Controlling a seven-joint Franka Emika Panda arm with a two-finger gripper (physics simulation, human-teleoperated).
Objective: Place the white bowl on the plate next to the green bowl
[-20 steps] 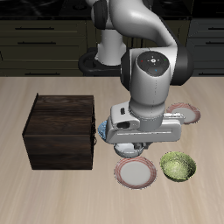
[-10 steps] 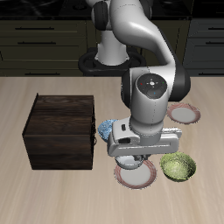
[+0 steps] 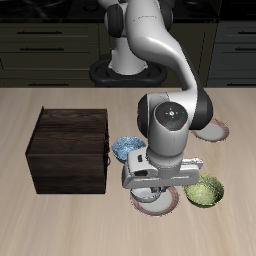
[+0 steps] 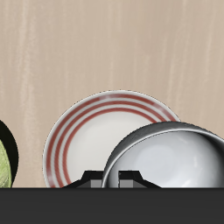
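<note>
Your fingers [image 4: 118, 178] pinch the white bowl [image 4: 171, 157] by its rim; it overhangs the plate [image 4: 96, 131] on the side away from the green bowl [image 4: 5, 162].

We see the white bowl [image 4: 171, 157], grey inside, upright above the plate [image 4: 92, 131], pink-red ringed with pale centre. The mottled green bowl [image 3: 205, 190] sits just beside that plate.
</note>
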